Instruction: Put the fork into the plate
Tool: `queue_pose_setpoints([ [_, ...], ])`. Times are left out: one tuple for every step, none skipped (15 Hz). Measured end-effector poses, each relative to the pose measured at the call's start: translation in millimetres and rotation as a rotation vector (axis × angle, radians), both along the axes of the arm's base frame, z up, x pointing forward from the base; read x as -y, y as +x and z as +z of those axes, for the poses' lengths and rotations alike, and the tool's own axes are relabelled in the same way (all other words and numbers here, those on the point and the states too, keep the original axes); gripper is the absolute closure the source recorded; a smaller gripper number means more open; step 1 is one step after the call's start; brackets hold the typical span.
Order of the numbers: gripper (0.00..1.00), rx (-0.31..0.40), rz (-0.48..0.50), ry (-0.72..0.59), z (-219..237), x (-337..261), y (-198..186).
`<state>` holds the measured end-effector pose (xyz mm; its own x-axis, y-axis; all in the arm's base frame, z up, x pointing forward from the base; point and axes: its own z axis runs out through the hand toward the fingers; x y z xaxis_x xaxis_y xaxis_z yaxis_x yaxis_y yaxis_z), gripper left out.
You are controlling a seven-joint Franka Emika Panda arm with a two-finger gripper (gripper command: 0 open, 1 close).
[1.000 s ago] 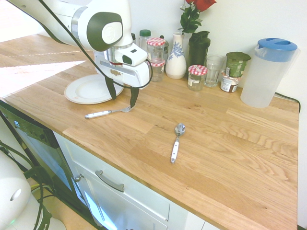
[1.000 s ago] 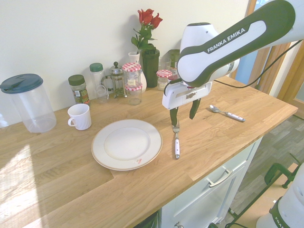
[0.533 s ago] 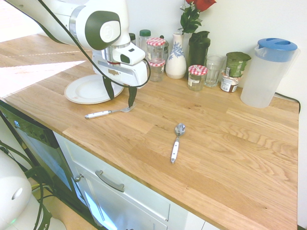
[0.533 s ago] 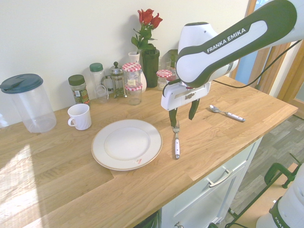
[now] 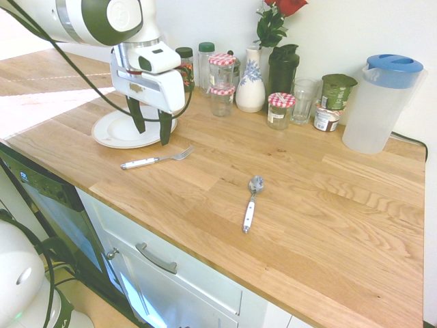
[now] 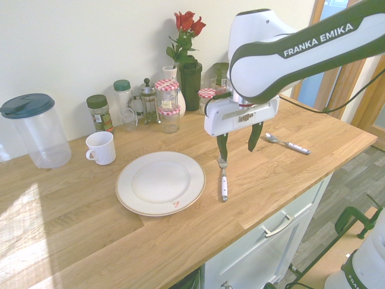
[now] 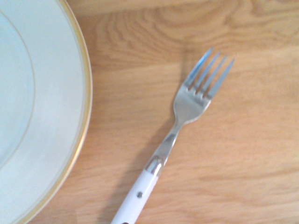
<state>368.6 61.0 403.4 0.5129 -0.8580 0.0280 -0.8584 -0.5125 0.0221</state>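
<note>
White-handled, with silver tines, the fork is lying flat on the wooden table, not yet in the plate. In the second exterior view the fork is sitting just beside the plate at its 3 o'clock side, apart from the gold-edged rim, with the tines pointing toward 12 o'clock and the handle toward 6 o'clock. The wrist view is showing the fork and the plate rim with bare wood between them.

The gripper is hovering above the tine end of the fork, clear of the table. Its jaws are standing apart and are holding nothing.

The white-handled spoon is lying well apart from the fork, at about 2 o'clock from it in the second exterior view. A white mug is standing near the plate at its 11 o'clock. Jars with checked lids are standing along the wall.
</note>
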Motion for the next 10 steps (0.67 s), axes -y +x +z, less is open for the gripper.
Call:
queue_pose_setpoints([
  [0.00,-0.009,-0.029,0.003,-7.6,-4.3,-9.4],
  [0.00,-0.008,-0.054,0.008,-12.0,-9.4,-18.7],
  [0.00,0.001,-0.074,0.011,-12.6,-13.4,-26.5],
  [0.00,0.014,-0.089,0.016,-12.6,-16.1,-33.2],
  [0.00,0.024,-0.104,0.020,-11.7,-18.8,-37.5],
  [0.00,0.032,-0.115,0.023,-9.2,-22.1,-37.3],
  [0.00,0.035,-0.126,0.025,-10.1,-25.8,-37.0],
  [0.00,0.036,-0.137,0.024,-13.0,-30.4,-36.2],
  [0.00,0.036,-0.153,0.022,-16.1,-32.8,-35.1],
  [0.00,0.033,-0.170,0.023,-20.7,-33.5,-32.9],
])
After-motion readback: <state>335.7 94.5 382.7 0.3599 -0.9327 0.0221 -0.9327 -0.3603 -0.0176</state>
